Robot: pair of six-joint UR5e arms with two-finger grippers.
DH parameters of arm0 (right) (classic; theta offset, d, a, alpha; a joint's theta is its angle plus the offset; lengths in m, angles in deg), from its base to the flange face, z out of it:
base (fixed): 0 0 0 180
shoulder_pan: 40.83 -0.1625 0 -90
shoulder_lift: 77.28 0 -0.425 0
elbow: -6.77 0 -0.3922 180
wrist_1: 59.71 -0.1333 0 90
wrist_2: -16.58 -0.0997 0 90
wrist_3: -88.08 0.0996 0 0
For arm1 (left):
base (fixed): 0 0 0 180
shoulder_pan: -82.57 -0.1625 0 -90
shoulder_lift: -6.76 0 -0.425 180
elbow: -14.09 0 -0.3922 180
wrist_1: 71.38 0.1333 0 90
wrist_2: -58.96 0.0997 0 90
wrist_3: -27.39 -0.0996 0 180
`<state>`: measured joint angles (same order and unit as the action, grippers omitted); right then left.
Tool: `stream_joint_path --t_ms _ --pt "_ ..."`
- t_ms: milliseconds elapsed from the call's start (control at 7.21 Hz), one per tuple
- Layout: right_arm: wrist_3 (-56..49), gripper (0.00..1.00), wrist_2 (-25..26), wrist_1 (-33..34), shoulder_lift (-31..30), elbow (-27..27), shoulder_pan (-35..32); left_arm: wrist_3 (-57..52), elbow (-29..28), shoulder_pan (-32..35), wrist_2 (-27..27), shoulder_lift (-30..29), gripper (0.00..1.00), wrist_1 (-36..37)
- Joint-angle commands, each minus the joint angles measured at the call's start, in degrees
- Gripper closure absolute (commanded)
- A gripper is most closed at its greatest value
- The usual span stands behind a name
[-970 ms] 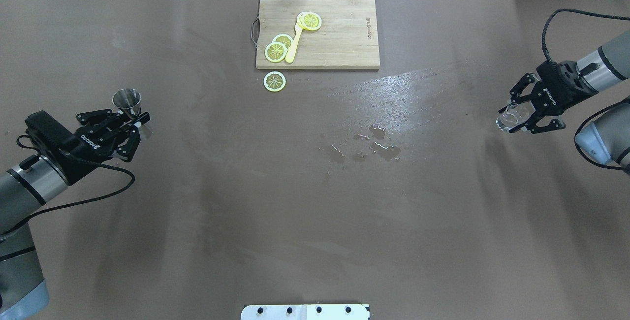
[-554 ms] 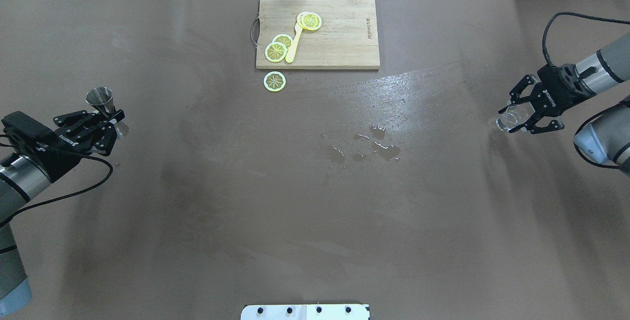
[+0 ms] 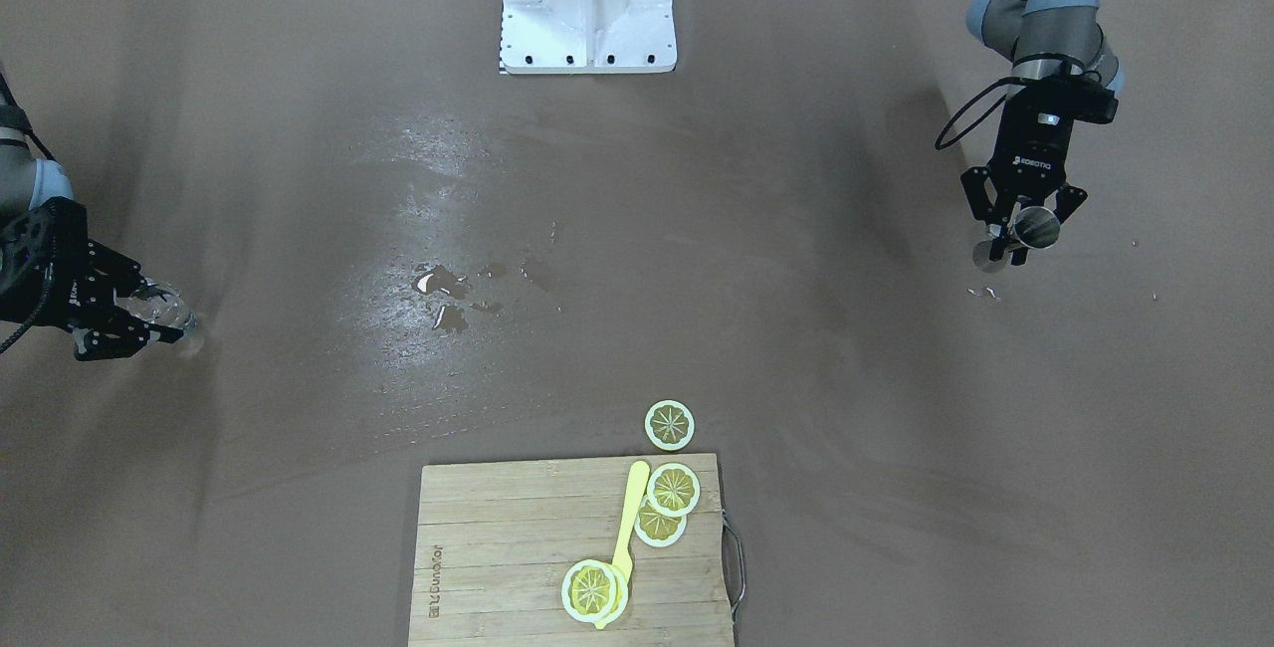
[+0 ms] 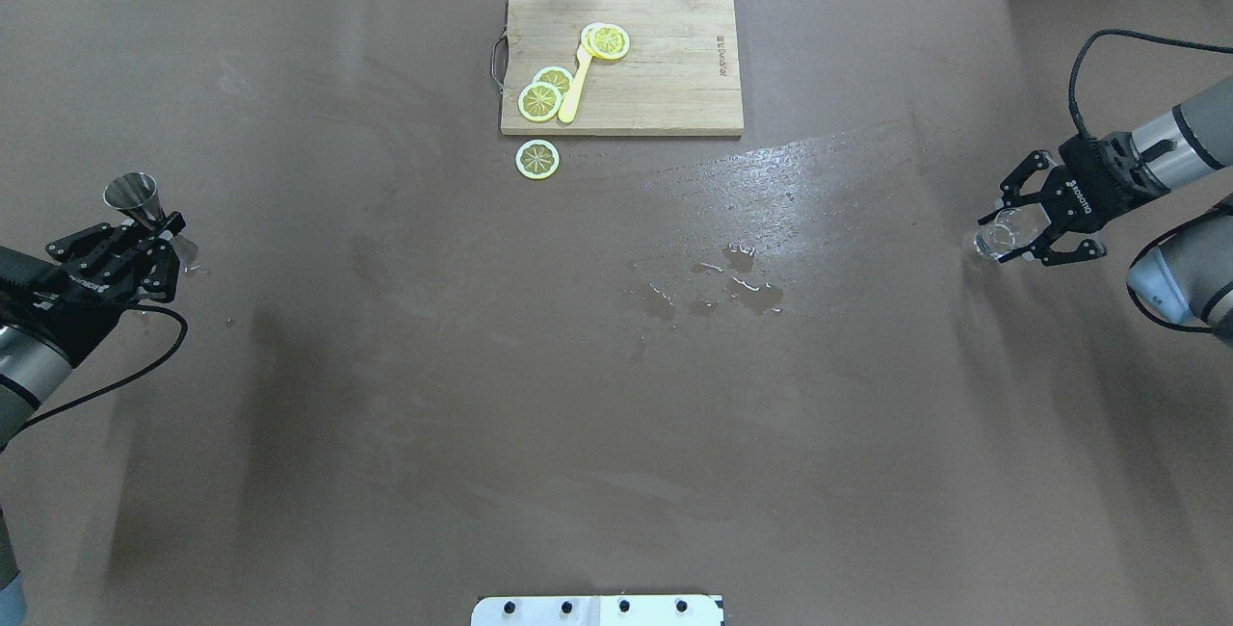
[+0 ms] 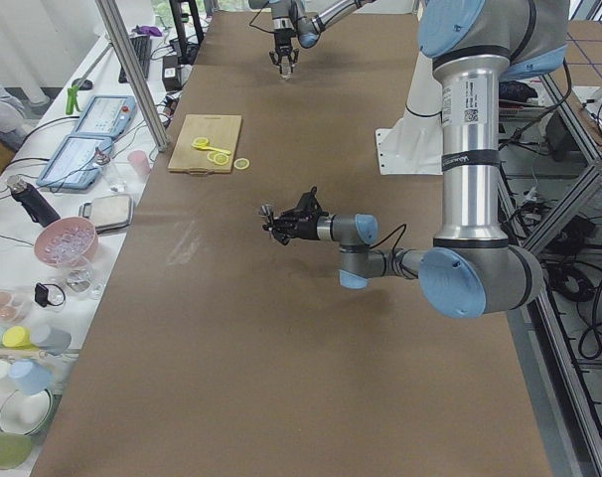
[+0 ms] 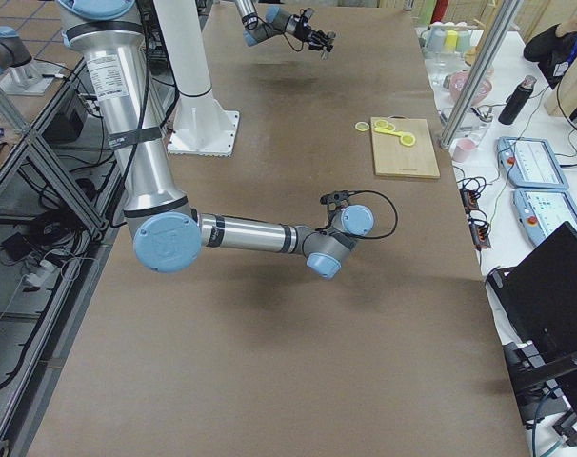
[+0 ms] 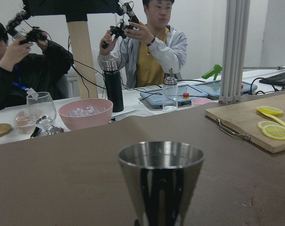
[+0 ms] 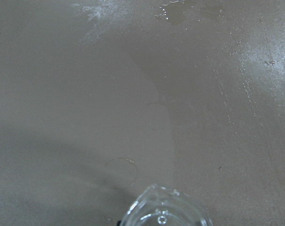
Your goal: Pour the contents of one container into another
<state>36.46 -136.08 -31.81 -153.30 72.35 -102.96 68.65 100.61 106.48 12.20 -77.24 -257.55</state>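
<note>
L end effector [image 4: 166,239] clamped on steel jigger [image 4: 135,196], upright, at mid-left edge of overhead frame. R end effector [image 4: 1007,233] clamped on glass tumbler [image 4: 992,242], mid-right edge. Wet patches [image 4: 737,285] on desk [image 4: 482,433] centre, well apart from both.

Long table [image 4: 385,433] under a brown cover, glare and puddles [image 4: 737,284] near its middle. Along the table's far side, a cluttered white bench [image 5: 8,273] and aluminium posts [image 5: 134,79]. Tiled floor [image 5: 591,40] behind the table.
</note>
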Motion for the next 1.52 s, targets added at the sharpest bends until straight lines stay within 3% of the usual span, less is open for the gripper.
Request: stream_joint_path --t_ms 0,139,416,554,693,832,970,1386 --pt "-0.07 1.0 0.09 -3.1 0.0 -1.84 0.0 7.29 -1.43 -4.4 13.04 0.16 1.0 3.94" --pt "0.02 1.0 0.18 -5.38 0.0 -3.16 0.0 14.4 -1.44 -6.58 18.76 1.2 1.0 7.46" --pt "0.2 1.0 0.18 -5.58 0.0 -3.35 0.0 22.07 -1.97 -6.95 21.08 1.83 1.0 12.12" --pt "0.55 1.0 0.18 -5.58 0.0 -3.35 0.0 30.21 -2.23 -8.17 23.88 2.18 1.0 19.29" --pt "1.24 0.91 0.18 -5.58 0.0 -3.35 0.0 32.9 -2.32 -8.27 23.74 2.18 1.0 23.19" --pt "2.12 0.66 0.18 -5.58 0.0 -3.35 0.0 32.92 -2.41 -8.62 23.3 2.18 1.0 23.49" --pt "2.22 0.52 0.18 -5.58 0.0 -3.35 0.0 32.92 -2.41 -9.15 23.12 2.18 1.0 23.49" --pt "2.22 0.37 0.0 -5.49 0.0 -3.61 0.09 33.1 -3.02 -12.39 23.12 2.09 0.94 23.4"
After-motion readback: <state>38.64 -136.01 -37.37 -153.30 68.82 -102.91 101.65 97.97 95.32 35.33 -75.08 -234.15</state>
